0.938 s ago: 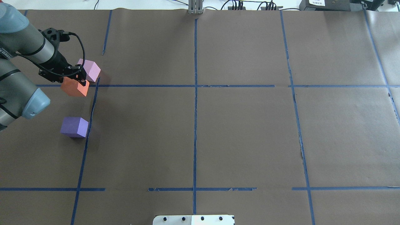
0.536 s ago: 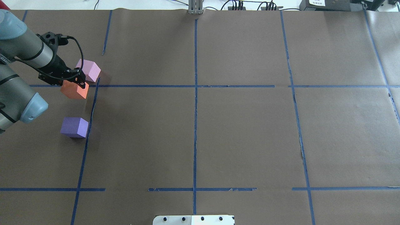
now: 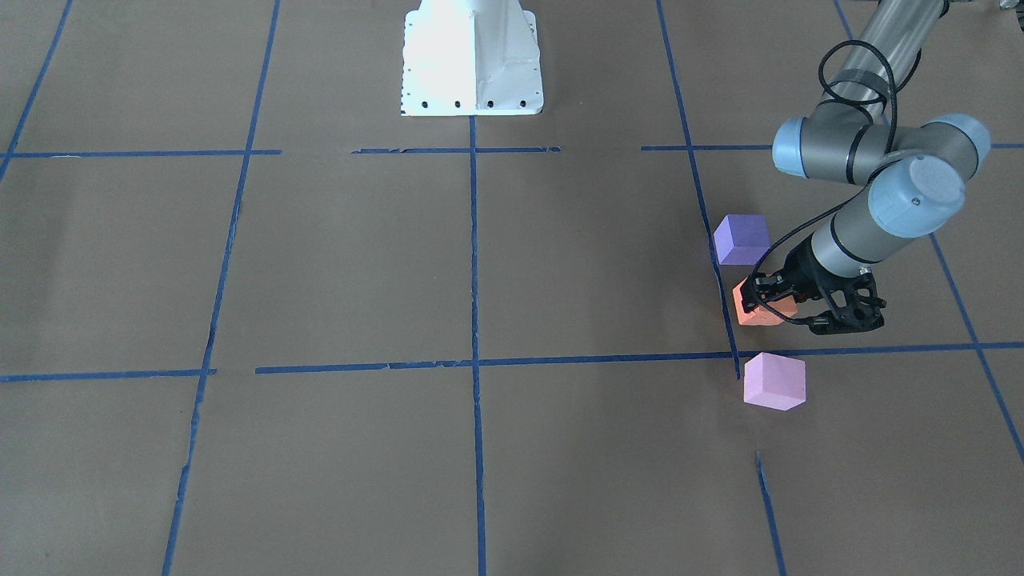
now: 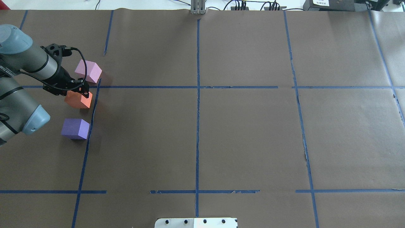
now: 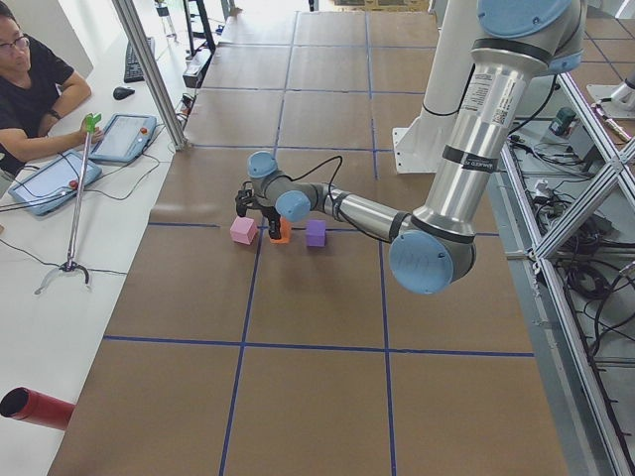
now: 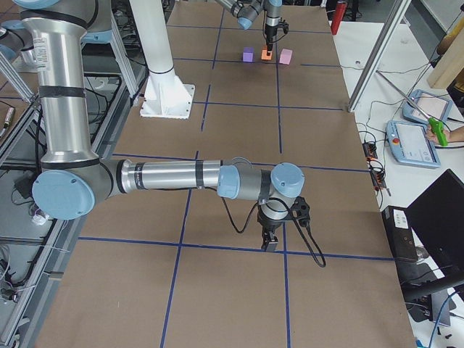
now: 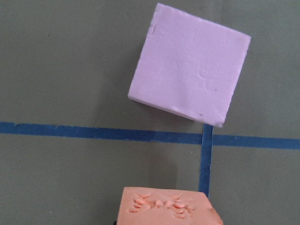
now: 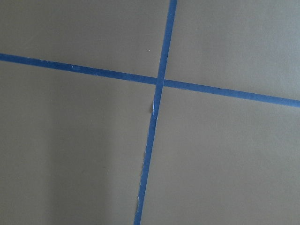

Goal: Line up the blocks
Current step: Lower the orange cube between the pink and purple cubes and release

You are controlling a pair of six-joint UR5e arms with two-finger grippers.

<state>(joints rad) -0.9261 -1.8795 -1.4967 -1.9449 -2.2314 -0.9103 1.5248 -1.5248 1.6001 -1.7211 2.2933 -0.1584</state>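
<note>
Pitted matt foam orange block (image 7: 166,208); smooth matt brown paper (image 4: 246,136).

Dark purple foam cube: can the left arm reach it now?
Probably yes: the dark purple foam cube sits uncovered, apart from the orange foam cube that the left gripper's fingers hold; it must release that first.

Left tool (image 3: 764,302) clasping orange block (image 3: 754,316), between purple block (image 3: 742,240) and pink block (image 3: 774,382)

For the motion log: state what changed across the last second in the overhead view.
The left gripper, shut on the orange block, carried it toward the robot, away from the pink block and closer to the purple block, into the gap between them. The pink and purple blocks stayed where they were.
</note>
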